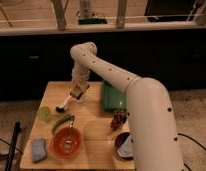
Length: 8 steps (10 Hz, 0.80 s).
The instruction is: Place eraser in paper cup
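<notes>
My gripper [76, 95] hangs over the left middle of the wooden table [96, 131], at the end of the white arm that reaches in from the right. A small tan block, the eraser [76, 91], sits in the gripper. Just below and to its left a small white thing, which looks like a brush, lies on the table with a dark patch at its left end. The gripper is just above and to the right of the brush. I cannot tell whether they touch.
A translucent green cup [44, 113] and a green vegetable [62, 122] lie to the left. An orange bowl [66, 142] and a blue-grey sponge [38, 150] are at the front left. A green tray [113, 97], a dark cluster [117, 119] and a dark bowl [123, 145] are on the right.
</notes>
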{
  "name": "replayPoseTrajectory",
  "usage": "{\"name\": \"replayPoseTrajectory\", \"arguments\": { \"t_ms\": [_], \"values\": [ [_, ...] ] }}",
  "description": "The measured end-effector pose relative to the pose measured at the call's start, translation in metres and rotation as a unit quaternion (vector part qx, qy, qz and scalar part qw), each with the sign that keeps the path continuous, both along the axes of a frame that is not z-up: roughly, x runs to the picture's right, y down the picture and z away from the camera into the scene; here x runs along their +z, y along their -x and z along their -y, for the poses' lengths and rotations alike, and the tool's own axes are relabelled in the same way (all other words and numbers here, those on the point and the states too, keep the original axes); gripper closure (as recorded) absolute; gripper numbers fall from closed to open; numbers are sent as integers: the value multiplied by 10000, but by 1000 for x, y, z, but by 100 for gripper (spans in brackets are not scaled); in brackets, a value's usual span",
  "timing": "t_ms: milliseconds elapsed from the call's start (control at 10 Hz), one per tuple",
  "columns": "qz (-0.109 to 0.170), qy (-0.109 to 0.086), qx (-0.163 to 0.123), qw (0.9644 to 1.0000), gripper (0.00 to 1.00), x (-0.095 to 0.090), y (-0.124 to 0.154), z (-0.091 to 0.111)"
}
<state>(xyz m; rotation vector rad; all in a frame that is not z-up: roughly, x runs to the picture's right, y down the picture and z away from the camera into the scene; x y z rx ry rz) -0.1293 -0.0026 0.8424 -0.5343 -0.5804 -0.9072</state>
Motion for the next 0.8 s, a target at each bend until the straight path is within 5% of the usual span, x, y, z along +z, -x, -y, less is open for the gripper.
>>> {"name": "replayPoseTrajectory", "arguments": {
  "t_ms": [500, 800],
  "values": [
    [66, 59, -424, 9991, 99, 9, 5, 2],
    [88, 83, -460, 9989, 73, 12, 9, 0]
  ]
}}
